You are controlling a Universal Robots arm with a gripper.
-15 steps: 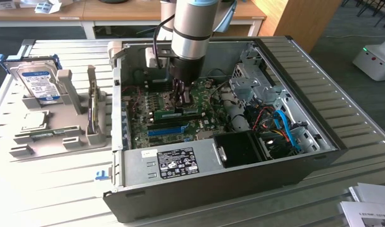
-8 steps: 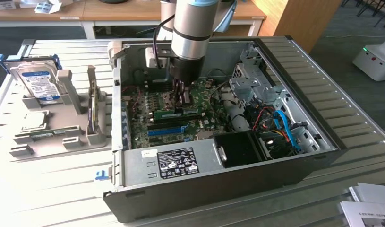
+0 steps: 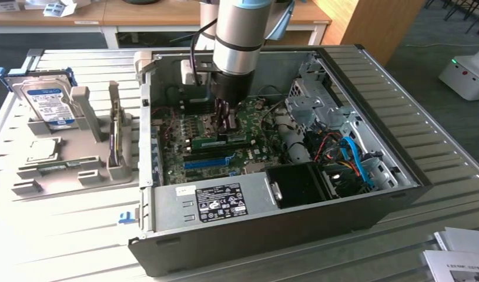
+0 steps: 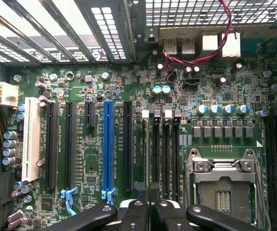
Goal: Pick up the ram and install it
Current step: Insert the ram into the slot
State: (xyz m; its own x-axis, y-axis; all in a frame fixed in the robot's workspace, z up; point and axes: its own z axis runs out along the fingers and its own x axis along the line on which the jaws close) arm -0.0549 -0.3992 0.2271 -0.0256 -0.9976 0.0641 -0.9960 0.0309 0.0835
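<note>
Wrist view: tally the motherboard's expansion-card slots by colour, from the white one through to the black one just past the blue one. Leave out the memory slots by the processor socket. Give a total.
White slot: 1
Blue slot: 1
Black slots: 4 (three long, one short)
Total: 6

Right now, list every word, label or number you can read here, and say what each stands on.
Nothing reads for certain.
Sticker on the case: print and marks too small to read.
Drive label: blurred.
White print by the board's slots: too small to read.
Papers: blurred.
</note>
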